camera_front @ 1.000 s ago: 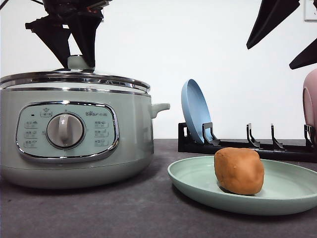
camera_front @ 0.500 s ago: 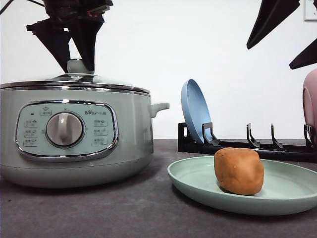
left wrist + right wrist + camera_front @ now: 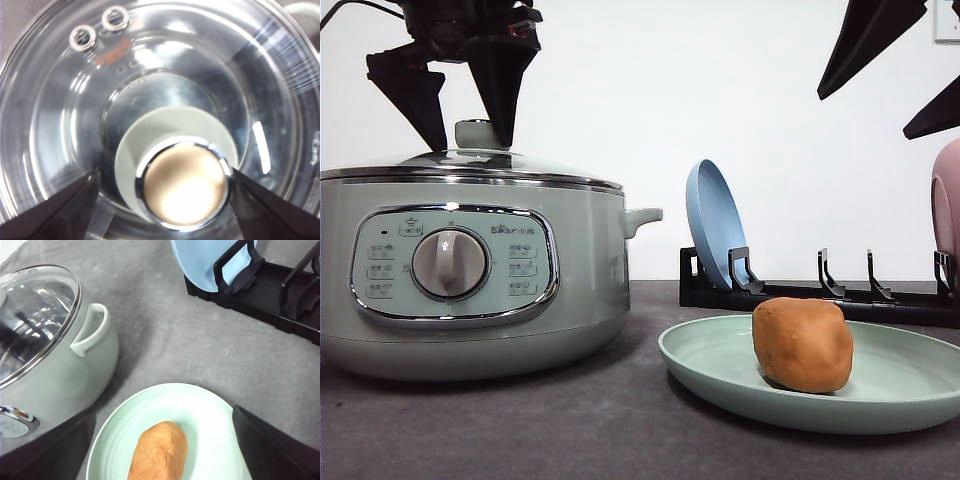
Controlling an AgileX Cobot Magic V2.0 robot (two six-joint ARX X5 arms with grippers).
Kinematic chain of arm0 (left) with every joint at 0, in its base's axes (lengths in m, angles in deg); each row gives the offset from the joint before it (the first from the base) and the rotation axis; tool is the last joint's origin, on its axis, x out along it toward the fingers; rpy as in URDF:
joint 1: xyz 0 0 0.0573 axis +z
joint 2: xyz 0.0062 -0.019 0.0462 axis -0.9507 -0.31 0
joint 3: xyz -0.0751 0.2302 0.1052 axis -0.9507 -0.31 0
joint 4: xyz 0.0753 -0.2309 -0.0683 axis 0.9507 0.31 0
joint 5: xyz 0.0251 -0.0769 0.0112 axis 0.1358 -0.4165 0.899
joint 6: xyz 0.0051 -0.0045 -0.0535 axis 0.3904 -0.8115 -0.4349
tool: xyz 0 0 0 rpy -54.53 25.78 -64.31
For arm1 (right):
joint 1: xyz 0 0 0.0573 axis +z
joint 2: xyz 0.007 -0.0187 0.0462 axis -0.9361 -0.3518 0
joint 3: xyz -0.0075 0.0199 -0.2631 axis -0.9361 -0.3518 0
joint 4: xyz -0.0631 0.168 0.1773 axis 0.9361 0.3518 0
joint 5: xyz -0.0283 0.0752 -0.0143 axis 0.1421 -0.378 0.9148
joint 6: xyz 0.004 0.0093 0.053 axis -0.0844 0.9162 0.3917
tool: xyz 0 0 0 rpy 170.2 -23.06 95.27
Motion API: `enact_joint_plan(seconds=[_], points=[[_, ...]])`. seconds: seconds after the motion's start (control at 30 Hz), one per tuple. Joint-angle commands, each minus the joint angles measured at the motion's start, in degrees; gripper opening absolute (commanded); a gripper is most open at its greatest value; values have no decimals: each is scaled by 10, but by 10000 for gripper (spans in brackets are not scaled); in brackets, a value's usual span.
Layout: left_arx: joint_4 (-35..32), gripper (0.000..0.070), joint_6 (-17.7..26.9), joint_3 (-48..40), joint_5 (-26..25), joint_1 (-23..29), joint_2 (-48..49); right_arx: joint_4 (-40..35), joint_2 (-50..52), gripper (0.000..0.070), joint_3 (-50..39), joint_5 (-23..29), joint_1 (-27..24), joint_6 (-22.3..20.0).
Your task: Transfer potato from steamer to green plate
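Observation:
The potato (image 3: 802, 343), an orange-brown lump, lies on the green plate (image 3: 720, 365) at the front right; in the right wrist view the potato (image 3: 159, 452) rests on the plate (image 3: 200, 405). The sage-green steamer (image 3: 470, 270) stands at the left with its glass lid on. My left gripper (image 3: 470, 140) is open, one finger either side of the lid knob (image 3: 182, 182) without touching it. My right gripper (image 3: 865, 118) hangs open high above the plate, holding nothing. My right gripper (image 3: 164, 409) looks down on the potato.
A black dish rack (image 3: 820, 295) stands behind the green plate with a blue plate (image 3: 715, 225) upright in it. A pink plate (image 3: 948, 215) shows at the right edge. The steamer's side handle (image 3: 90, 332) points toward the rack.
The glass lid has settled down onto the steamer. My left gripper's fingers have spread apart and let go of the knob. The right arm and potato stayed still.

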Motion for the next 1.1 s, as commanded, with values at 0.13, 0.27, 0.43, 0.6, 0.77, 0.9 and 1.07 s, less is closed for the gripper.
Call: enact_joint_plan(seconds=[0.13,0.27,0.43,0.6,0.77,0.9,1.07], points=[[-19,519,-8,16,-1,-3,68,-3,-2,550,10,-24,2,-8],[-22,512,-9,16,-23,-3,119,-3,-2,550,10,-59,2,-9],[-17,512,-9,16,-70,-3,178,10,-2,550,10,-111,2,-9],[-7,509,-13,16,-122,-3,223,52,-2,549,10,-177,2,-9],[12,509,-13,16,-167,-3,249,96,-2,549,10,-218,2,-9],[26,508,-13,16,-169,-6,254,119,-2,549,10,-220,2,-9],[32,506,-12,16,-169,-6,253,121,-2,549,10,-221,2,-9]])
